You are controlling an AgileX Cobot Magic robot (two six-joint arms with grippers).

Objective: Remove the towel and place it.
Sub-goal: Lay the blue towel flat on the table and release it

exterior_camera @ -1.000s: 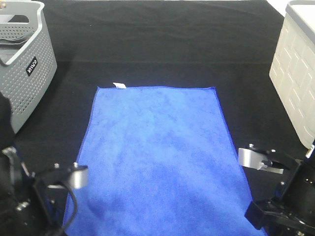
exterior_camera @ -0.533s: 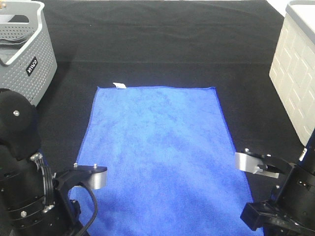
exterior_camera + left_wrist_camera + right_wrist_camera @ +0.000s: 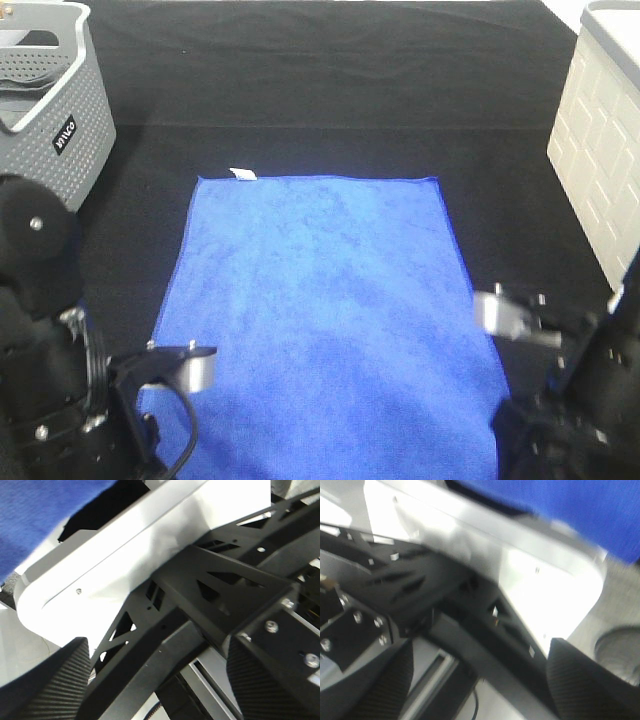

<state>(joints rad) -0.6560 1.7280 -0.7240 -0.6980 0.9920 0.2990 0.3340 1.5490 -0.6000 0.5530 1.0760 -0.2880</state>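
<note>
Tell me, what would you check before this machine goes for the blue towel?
1. Towel lying flat, unfolded: ok.
2. Its near corners free to grab: cannot tell, the arms hide them.
3. Left pincer open and empty: ok.
4. Right pincer open and empty: ok.
5. Grey basket and white bin standing apart from the towel: ok.

The high camera looks down on the towel (image 3: 320, 320), whose edge both close-up wrist cameras also catch.
</note>
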